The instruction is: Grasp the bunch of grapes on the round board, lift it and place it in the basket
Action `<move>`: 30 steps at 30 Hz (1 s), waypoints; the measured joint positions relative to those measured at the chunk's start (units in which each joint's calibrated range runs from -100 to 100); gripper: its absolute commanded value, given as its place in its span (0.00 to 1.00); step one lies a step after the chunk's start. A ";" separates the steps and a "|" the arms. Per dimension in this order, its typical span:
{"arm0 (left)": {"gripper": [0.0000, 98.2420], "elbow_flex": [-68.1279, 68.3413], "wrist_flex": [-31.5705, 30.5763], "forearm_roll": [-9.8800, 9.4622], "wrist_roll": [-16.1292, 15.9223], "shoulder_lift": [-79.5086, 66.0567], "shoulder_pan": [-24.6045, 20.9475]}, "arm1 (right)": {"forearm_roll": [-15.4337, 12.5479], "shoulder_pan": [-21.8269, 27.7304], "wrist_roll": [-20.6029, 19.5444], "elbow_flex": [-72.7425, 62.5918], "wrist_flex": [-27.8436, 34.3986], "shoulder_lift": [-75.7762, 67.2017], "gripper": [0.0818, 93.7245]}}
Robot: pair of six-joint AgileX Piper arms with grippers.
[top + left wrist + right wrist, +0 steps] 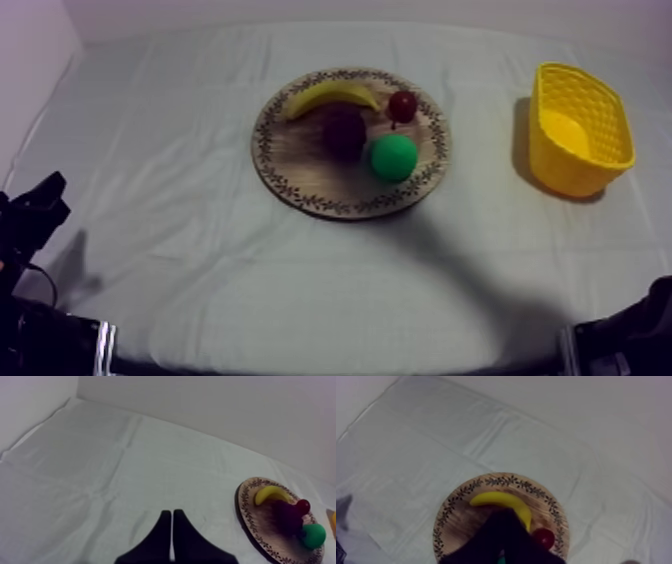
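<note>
Lying mid-board on the wooden board (pixel 295 170), the bunch of grapes (pixel 343 132) sat at centre frame in the top view. The banana (pixel 333 95) was above it, with the small red fruit (pixel 402 104) and a green fruit (pixel 393 157) to its right. The yellow basket (pixel 580 128) stood well apart at right. The right tool (pixel 503 541), fingers together in a wedge, pointed at the board. The left tool (pixel 172 516), likewise closed, sat farther off at lower left. The right arm looked better placed.

The wooden board (pixel 300 190) is brown, with a dark pattern of small leaves around its rim, and the cloth (pixel 180 200) is grey-white. I see a yellow banana (pixel 330 95), a dark purple bunch of grapes (pixel 344 132), a small red fruit (pixel 402 105) and a green fruit (pixel 393 157). The basket (pixel 600 115) is yellow with a lattice pattern, and my left gripper (pixel 171 513) is black.
</note>
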 measured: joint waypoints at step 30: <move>0.00 0.00 0.00 0.00 0.00 0.00 0.00 | -4.01 1.31 -14.27 -6.66 26.74 11.34 0.01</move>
